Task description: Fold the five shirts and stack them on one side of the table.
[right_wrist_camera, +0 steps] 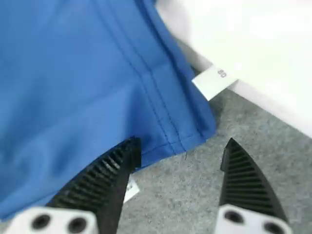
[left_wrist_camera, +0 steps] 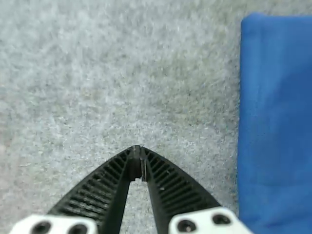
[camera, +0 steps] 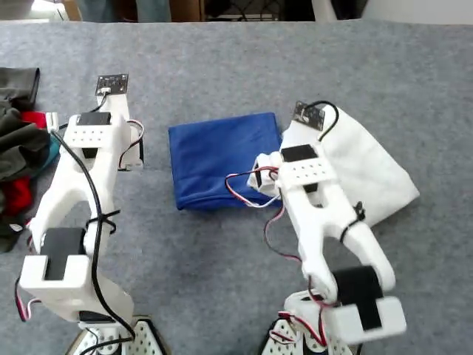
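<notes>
Item 1. The blue shirt (camera: 222,159) lies folded into a rough rectangle on the grey table cover (camera: 295,66), between the two arms. We take it as our reference for all positions below.

Item 2. The white shirt (camera: 362,170) lies flat just beside the blue shirt, on the right arm's (camera: 318,200) side. The two appear to meet along one edge. In the right wrist view a white label (right_wrist_camera: 214,80) juts out where the blue hem meets the white cloth.

Item 3. A heap of loose shirts (camera: 18,140), dark, red and teal, sits crumpled well apart from the blue shirt, beyond the left arm (camera: 81,170) at the table's border.

Item 4. The left gripper (left_wrist_camera: 137,151) has its jaws pressed together with nothing between them. It hangs over bare cover near the blue shirt's edge, apart from the fabric.

Item 5. The right gripper (right_wrist_camera: 182,144) has its jaws spread wide at the blue shirt's stitched corner. One finger (right_wrist_camera: 109,170) is over the blue cloth, the other over the grey cover just off the corner. We cannot tell whether either finger touches the fabric.
</notes>
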